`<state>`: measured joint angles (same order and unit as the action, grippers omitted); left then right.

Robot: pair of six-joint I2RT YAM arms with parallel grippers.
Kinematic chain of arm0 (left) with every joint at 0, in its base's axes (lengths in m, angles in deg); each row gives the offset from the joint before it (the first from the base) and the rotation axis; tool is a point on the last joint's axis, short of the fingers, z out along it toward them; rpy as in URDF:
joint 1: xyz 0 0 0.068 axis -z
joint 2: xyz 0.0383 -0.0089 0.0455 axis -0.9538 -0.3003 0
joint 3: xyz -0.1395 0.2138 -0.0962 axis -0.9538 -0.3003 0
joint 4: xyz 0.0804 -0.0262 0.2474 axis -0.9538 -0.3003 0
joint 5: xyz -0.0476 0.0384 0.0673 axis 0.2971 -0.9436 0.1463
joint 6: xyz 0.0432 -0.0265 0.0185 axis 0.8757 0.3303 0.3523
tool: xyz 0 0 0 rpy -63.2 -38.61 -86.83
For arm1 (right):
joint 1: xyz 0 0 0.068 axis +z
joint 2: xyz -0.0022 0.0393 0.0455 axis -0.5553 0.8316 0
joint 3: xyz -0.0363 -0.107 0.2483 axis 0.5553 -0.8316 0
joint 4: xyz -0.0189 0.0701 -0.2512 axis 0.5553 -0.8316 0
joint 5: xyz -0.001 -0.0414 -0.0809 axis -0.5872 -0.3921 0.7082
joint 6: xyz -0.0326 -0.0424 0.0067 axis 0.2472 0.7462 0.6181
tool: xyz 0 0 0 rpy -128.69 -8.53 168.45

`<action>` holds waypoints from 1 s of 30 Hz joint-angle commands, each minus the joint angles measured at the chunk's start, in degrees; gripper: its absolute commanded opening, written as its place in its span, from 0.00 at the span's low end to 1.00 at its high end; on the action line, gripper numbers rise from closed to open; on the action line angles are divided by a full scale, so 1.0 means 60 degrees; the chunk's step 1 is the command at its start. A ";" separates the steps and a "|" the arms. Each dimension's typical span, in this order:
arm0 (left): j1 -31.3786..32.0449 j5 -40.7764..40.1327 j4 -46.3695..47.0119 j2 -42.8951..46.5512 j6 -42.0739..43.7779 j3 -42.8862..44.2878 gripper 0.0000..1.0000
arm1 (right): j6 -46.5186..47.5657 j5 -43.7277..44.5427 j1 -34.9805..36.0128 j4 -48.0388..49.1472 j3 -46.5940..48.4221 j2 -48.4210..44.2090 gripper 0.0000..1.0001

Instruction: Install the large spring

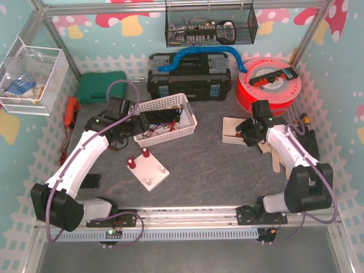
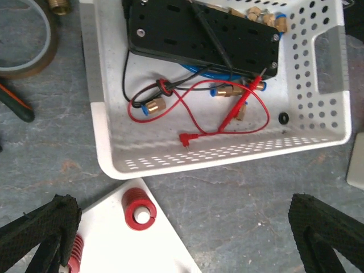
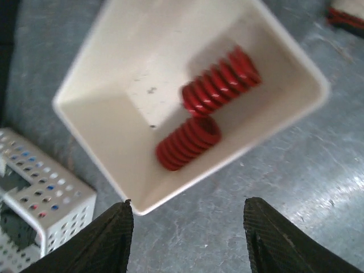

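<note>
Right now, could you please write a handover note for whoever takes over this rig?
Left gripper: open, empty, above the peg board beside the white basket.
Right gripper: half open, empty, over the beige tray.
Tray holds a longer spring and a shorter spring, both loose.
Done: two red springs stand upright on the board.
To do: grasp the longer spring, probably the large one, and install it.

Robot lab workcell: aluminium frame (image 1: 114, 7), cartoon mushroom backdrop (image 1: 116, 21), black toolbox (image 1: 190, 79), hanging wire tool basket (image 1: 210, 25).
</note>
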<state>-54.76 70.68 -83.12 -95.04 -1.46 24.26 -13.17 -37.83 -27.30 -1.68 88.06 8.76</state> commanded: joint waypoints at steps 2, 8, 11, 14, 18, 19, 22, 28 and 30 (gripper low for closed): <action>0.0058 0.0585 0.0264 0.0513 0.0130 -0.0246 0.99 | -0.2132 0.0761 0.0027 0.0298 -0.0495 0.0023 0.55; 0.0073 0.0712 0.0348 0.0979 0.0024 -0.0477 0.99 | -0.2801 0.0863 0.0035 0.1460 -0.1251 0.0336 0.54; 0.0072 0.0660 0.0350 0.1159 -0.0027 -0.0541 0.99 | -0.3030 0.0894 0.0032 0.1851 -0.1337 0.0634 0.50; 0.0073 0.0600 0.0348 0.1217 -0.0036 -0.0536 0.99 | -0.2907 0.1074 0.0040 0.1887 -0.1229 0.0909 0.47; 0.0073 0.0547 0.0347 0.1220 -0.0043 -0.0548 0.99 | -0.2762 0.0985 0.0029 0.1887 -0.1245 0.1159 0.34; 0.0072 0.0530 0.0346 0.1206 -0.0043 -0.0550 0.99 | -0.2701 0.0956 0.0026 0.1887 -0.1255 0.1181 0.30; 0.0072 0.0445 0.0347 0.1182 -0.0057 -0.0577 0.99 | -0.2186 0.1010 0.0029 0.1550 -0.0953 0.1349 0.25; 0.0072 0.0391 0.0346 0.1009 -0.0016 -0.0565 0.99 | -0.1087 0.1396 0.0028 0.0743 -0.0168 0.1835 0.19; 0.0072 0.0350 0.0354 0.0986 -0.0017 -0.0550 0.99 | -0.0666 0.1503 0.0026 0.0504 0.0130 0.2020 0.17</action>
<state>-54.44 73.65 -81.72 -88.66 -1.48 21.48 -23.29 -31.60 -27.30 6.12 85.54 19.16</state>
